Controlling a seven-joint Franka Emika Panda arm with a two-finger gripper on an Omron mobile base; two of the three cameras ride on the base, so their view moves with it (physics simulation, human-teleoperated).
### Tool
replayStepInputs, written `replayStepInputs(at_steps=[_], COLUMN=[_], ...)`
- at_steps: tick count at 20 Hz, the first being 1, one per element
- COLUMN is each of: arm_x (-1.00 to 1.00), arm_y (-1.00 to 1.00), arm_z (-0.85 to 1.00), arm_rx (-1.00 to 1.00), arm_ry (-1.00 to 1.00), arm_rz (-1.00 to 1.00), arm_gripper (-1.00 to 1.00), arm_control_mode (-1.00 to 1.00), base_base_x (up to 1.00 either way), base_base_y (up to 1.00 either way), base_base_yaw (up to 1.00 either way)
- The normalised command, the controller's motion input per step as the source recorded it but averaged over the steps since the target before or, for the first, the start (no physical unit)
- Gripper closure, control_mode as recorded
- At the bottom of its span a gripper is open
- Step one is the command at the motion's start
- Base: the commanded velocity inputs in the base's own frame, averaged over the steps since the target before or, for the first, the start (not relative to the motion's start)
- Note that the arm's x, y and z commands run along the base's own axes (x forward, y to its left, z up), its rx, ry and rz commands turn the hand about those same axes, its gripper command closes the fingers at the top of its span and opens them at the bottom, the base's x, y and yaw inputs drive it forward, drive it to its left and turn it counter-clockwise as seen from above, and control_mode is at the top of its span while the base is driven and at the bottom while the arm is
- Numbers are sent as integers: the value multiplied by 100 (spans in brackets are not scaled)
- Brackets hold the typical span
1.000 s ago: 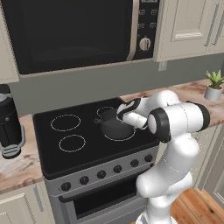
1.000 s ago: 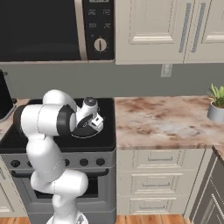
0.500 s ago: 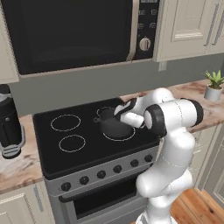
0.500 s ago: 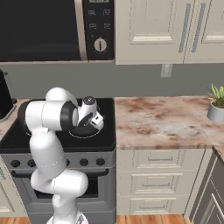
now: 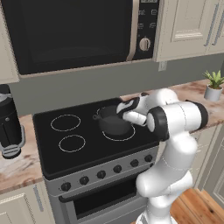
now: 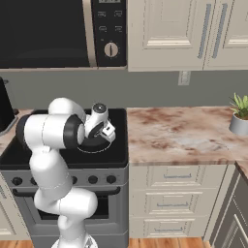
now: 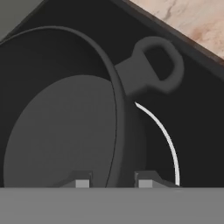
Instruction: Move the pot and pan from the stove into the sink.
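Four white burner rings mark the black stove (image 5: 83,131), and the pot (image 5: 113,122) sits on the ring at about 3 o'clock from the stove's middle in the left base view. The gripper (image 5: 124,113) reaches down over the pot's far right rim. In the hand view the two fingertips (image 7: 82,181) stand apart, one inside the pot wall and one outside, so the gripper (image 7: 112,182) is open around the rim of the pot (image 7: 61,131). One loop handle (image 7: 155,68) of the pot points to about 1 o'clock in that view, just beside the gripper, and part of a burner ring (image 7: 168,140) curves under it.

Above the stove hangs a black microwave (image 5: 74,30), with pale cabinets (image 5: 188,26) at 3 o'clock from it. A dark appliance (image 5: 8,127) stands on the counter at 9 o'clock from the stove. A small potted plant (image 5: 214,85) stands on the marble counter (image 6: 179,135) far at 3 o'clock.

The left base view shows the pot's body and its left handle, while in the right base view the arm (image 6: 53,133) covers most of the pot. The right base view shows a long free stretch of counter and the drawers (image 6: 174,203) under it. I cannot tell where the pan is.
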Motion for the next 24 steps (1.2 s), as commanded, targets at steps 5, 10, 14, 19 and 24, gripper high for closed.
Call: replayStepInputs(at_steps=[5,10,14,19,24], arm_x=[-33,-57,-78,-98,-98], arm_y=[-8,-5,-7,-9,-10], arm_z=[62,70,60,47,34], arm_rx=[0,-2,-3,0,0], arm_ry=[11,12,7,1,0], arm_rz=[-1,2,6,11,16], arm_gripper=[100,100,100,100,100], arm_control_mode=[-100,-100,-100,-100,-100], base_base_x=[0,0,0,0,0], base_base_y=[0,0,0,0,0], base_base_yaw=[0,0,0,0,0])
